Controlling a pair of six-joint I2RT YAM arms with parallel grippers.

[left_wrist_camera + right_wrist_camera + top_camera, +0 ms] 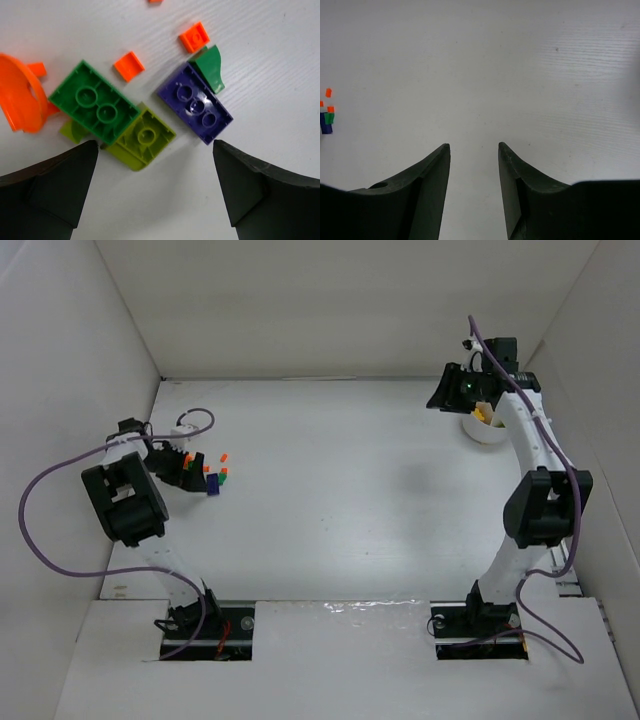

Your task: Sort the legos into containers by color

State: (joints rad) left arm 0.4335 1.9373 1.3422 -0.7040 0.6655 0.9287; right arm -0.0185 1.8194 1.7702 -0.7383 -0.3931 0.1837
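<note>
Left gripper (155, 146) gapes wide over tiny multicoloured plastic bricks (95, 102). Right gripper (474, 146) stands half-open, holding nothing.

A white table (330, 530) is being enclosed by plain white walls (350, 300) at the back and both sides, and is being lit softly and evenly.

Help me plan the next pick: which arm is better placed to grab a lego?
Left. The left gripper hangs open right over the legos. The right gripper, open and empty, is far across the table by the white cup.
</note>
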